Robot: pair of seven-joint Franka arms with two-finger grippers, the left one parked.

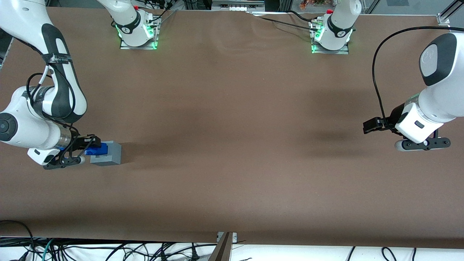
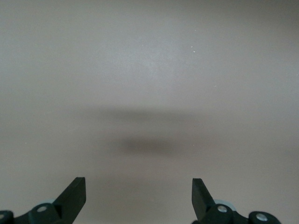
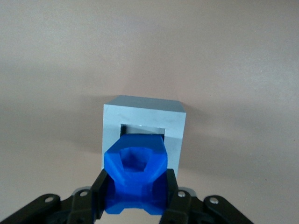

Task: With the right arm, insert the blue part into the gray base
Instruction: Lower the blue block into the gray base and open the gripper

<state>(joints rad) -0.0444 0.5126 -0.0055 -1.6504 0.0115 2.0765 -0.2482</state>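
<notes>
end effector (image 3: 135, 198) grips blue part (image 3: 135, 172) just above gray base (image 3: 140, 116) recess, working arm's end.

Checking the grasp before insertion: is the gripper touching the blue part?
Touching. The right wrist view shows the gripper with both fingers pressed against the blue part, over the gray base.

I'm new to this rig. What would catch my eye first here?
The bright-blue plastic block, clamped in the black two-finger gripper of the white right arm, at the working arm's end of the brown table. It sits over the light-grey plastic cube, at its square recess.
</notes>
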